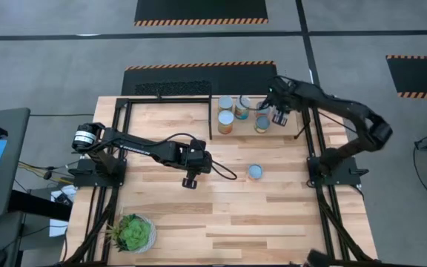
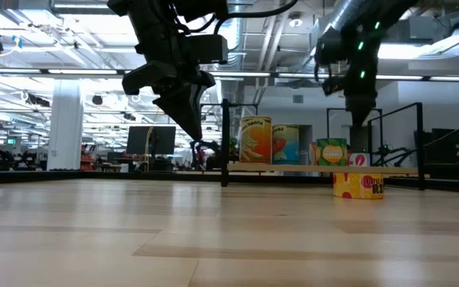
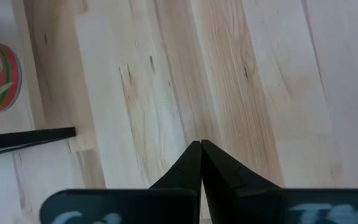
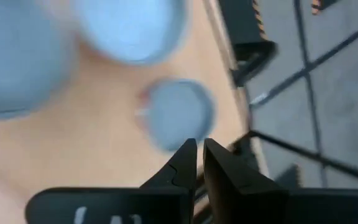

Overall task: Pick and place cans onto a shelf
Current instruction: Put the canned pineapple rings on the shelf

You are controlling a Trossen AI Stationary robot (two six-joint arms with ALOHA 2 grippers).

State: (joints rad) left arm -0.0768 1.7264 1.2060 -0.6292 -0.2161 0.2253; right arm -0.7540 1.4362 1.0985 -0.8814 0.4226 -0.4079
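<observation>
My right gripper [image 1: 279, 113] hangs over the shelf [image 1: 302, 127] at the table's [image 1: 273, 215] far right, fingers nearly together and holding nothing; several cans [image 1: 226, 123] stand on the shelf beside it, and one loose can [image 1: 255, 172] sits on the table well apart from them. My left gripper [image 1: 189, 180] waits mid-table, shut and empty, with a plant [image 1: 132, 232] at the near left corner. In the low view, my right gripper [image 2: 358, 119] hangs just above the row of cans [image 2: 255, 140] on the shelf [image 2: 309, 168], the loose can [image 2: 358, 186] in front. In the left wrist view, my closed fingers [image 3: 188, 169] point at bare wood. In the right wrist view, my fingers [image 4: 182, 165] show a thin gap above a blurred can top [image 4: 178, 113].
</observation>
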